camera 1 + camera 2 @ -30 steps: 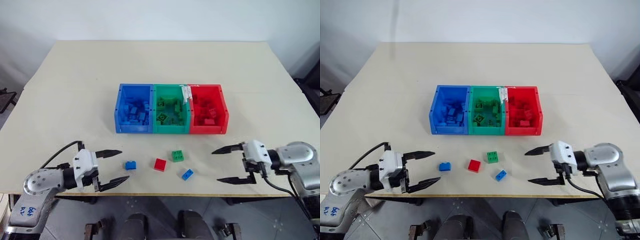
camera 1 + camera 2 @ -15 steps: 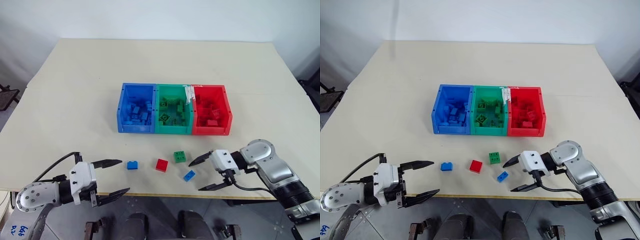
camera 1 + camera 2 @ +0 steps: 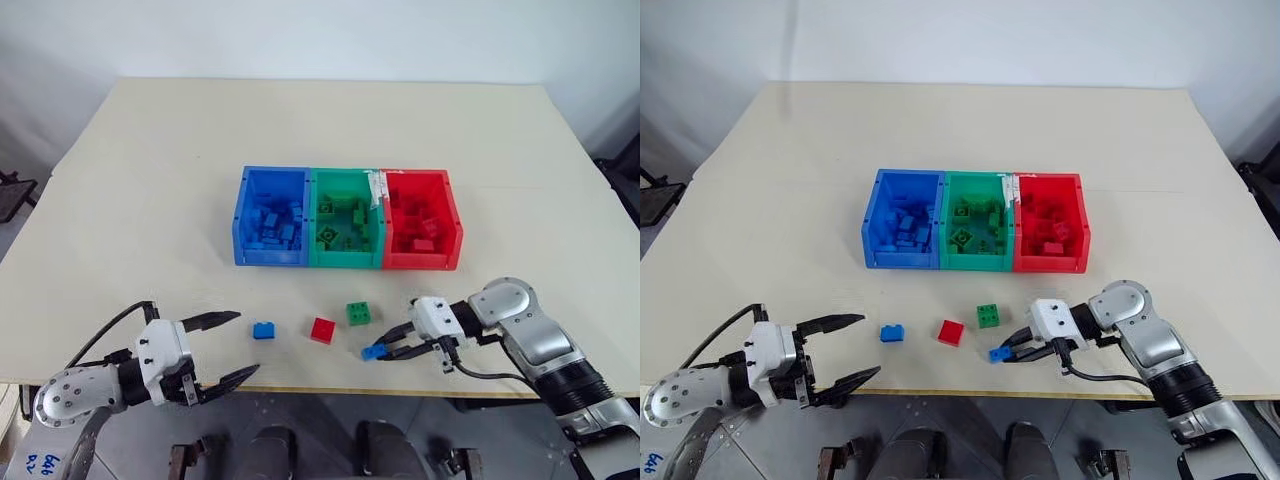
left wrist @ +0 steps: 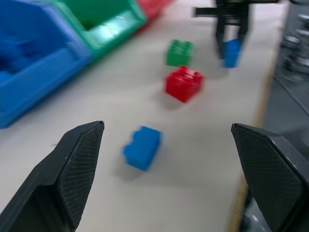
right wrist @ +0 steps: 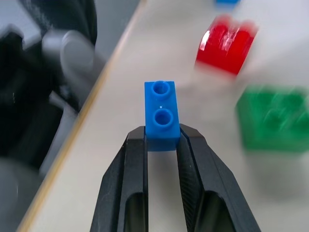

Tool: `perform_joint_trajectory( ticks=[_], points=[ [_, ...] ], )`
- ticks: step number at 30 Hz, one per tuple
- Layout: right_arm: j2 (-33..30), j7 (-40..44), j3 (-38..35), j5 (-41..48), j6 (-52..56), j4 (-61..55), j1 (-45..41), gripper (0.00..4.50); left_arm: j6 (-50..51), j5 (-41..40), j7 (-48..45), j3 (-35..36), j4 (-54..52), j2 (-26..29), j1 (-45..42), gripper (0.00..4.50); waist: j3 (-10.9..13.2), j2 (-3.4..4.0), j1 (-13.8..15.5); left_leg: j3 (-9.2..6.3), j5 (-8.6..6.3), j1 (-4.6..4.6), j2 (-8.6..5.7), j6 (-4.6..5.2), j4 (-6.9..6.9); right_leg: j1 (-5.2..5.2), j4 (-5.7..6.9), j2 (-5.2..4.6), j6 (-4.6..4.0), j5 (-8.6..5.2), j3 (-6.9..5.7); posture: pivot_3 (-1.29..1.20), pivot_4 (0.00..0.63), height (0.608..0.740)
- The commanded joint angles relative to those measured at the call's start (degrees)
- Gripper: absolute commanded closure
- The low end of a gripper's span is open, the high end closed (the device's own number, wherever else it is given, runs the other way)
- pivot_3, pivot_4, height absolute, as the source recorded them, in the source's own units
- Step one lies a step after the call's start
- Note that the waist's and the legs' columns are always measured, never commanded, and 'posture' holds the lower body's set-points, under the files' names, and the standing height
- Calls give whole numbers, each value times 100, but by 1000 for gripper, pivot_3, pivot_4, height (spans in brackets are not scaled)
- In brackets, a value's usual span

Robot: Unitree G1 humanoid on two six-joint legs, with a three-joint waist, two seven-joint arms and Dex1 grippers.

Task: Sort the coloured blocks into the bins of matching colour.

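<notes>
Nearest me, my left tool (image 3: 228,346) hangs at the front edge of the worktop (image 3: 150,180) with its fingers spread wide and nothing between them, aimed at the blue block (image 3: 264,330) just ahead of it; I read that as a pre-grasp stance. My right tool (image 3: 383,349) is clamped on the other blue block (image 3: 998,354) close to the worktop's front edge, holding it by its two flat sides so the studs stay free. I judge the grip good enough to lift and carry.

Just beyond lie the red block (image 3: 322,330) and the green block (image 3: 358,313), loose on the worktop, near each other but apart. Farther back sit the bins (image 3: 347,262) in a row, blue on my left, green in the middle, red on my right, each already holding bricks, so the gripped block has to cross to the far blue one.

The right wrist view shows the pinch exactly, fingers flush on the block; the head views barely resolve that. The left wrist view shows my open fingers framing the loose blue block.
</notes>
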Motion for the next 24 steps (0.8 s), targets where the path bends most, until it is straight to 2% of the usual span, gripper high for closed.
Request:
perform_joint_trajectory(
  ticks=[1,3,6,12,18,24],
  points=[
    [337,-687,-607,1318,1585,-809,-510,4066,-152,-133,256,477,-58,-227,333,0,2,-2,-34,0,0,0,0,0,0,0,0,0,0,0,0,0,150,740],
    [686,-1319,-738,1554,2299,-913,-992,4066,-111,-248,412,689,-97,-380,496,0,2,-2,-95,3,0,0,4,-2,1,-2,0,1,-2,1,3,0,150,740],
    [1231,-2190,-660,1115,2606,-588,-1692,4066,-126,-266,544,872,-73,-551,661,0,1,-3,-126,-6,3,2,6,-10,2,-4,11,-1,-11,2,8,0,150,740],
    [2357,-3153,-288,112,2220,843,-3024,4066,-160,-260,670,995,-125,-732,862,0,0,-4,-136,-4,-1,-8,1,-7,-2,-25,39,-4,-24,4,16,0,150,740],
    [3107,-3735,-101,-672,1725,2218,-3810,4066,-56,-391,808,998,-341,-787,859,0,0,-5,-170,4,-2,-15,-4,-5,-9,-53,74,0,-26,6,-3,0,150,740],
    [3267,-3669,-199,-866,1449,2500,-3891,2010,154,-528,846,893,-645,-742,848,0,0,-5,-171,7,-3,-29,-6,-4,-11,-66,76,2,-26,6,-17,0,150,740]
  ],
)
